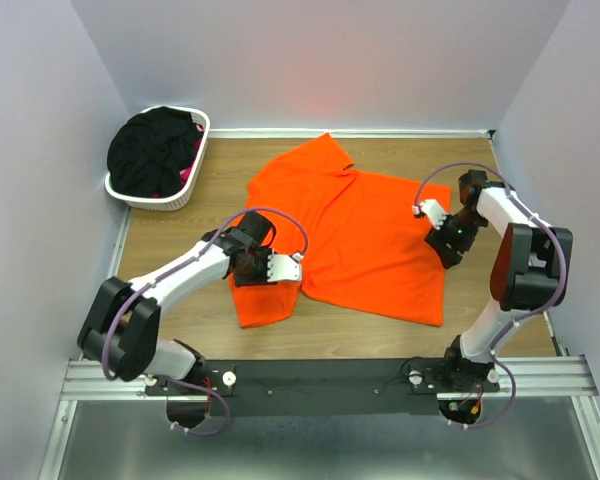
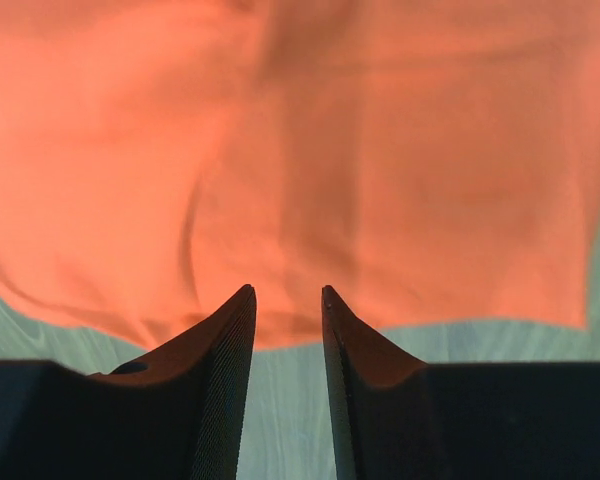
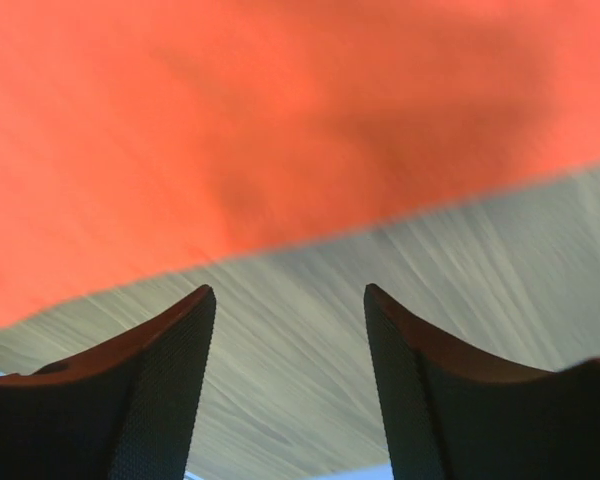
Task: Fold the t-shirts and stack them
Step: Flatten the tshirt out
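The orange t-shirt (image 1: pixel 365 235) lies spread on the wooden table, one sleeve toward the back, another near the left arm. My left gripper (image 1: pixel 292 266) is open and empty at the shirt's left side; in the left wrist view the gripper (image 2: pixel 286 292) hovers over the orange cloth (image 2: pixel 300 150) at its edge. My right gripper (image 1: pixel 429 212) is open and empty at the shirt's right edge; in the right wrist view the gripper (image 3: pixel 288 292) is over bare wood just off the orange cloth (image 3: pixel 230 120). Black shirts (image 1: pixel 152 150) with a bit of pink cloth (image 1: pixel 190 172) fill the basket.
The white laundry basket (image 1: pixel 180 200) stands at the back left corner against the wall. Pale walls enclose the table on the left, back and right. Bare wooden table (image 1: pixel 380 325) shows in front of the shirt, ahead of the metal rail (image 1: pixel 330 372).
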Controlling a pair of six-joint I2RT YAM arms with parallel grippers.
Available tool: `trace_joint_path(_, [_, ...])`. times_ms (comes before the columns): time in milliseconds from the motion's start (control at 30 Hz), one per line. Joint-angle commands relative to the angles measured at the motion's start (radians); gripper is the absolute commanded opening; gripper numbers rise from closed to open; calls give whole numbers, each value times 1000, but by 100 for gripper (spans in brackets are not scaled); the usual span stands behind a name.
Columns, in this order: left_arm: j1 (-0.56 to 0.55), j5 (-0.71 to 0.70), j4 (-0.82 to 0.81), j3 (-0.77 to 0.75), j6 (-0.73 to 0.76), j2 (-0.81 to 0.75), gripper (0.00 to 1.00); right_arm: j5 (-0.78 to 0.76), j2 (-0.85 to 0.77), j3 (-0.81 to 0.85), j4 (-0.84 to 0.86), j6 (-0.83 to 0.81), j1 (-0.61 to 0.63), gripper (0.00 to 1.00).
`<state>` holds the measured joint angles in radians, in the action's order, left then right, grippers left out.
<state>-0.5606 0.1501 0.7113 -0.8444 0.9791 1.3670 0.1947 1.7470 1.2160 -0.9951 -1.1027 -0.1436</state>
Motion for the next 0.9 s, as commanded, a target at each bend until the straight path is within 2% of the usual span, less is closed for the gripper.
trace_joint_path(0, [-47, -70, -99, -27, -74, 81, 38, -31, 81, 30, -7, 144, 35, 65])
trace_joint_path(133, [-157, -177, -125, 59, -71, 148, 37, -113, 182, 46, 41, 168, 42, 64])
trace_joint_path(300, [-220, -192, -101, 88, -77, 179, 37, -210, 247, 51, 88, 165, 42, 61])
trace_joint_path(500, [-361, -41, 14, 7, -109, 159, 37, -311, 342, 103, 124, 152, 18, 58])
trace_joint_path(633, [-447, 55, 83, -67, -154, 136, 37, -356, 381, 209, 124, 127, -62, 56])
trace_joint_path(800, [-417, 101, 139, -166, -174, 100, 38, -324, 324, 261, 113, 115, -86, 57])
trace_joint_path(867, [-287, 121, 148, -267, -165, 90, 38, -258, 296, 298, 84, 148, -85, 59])
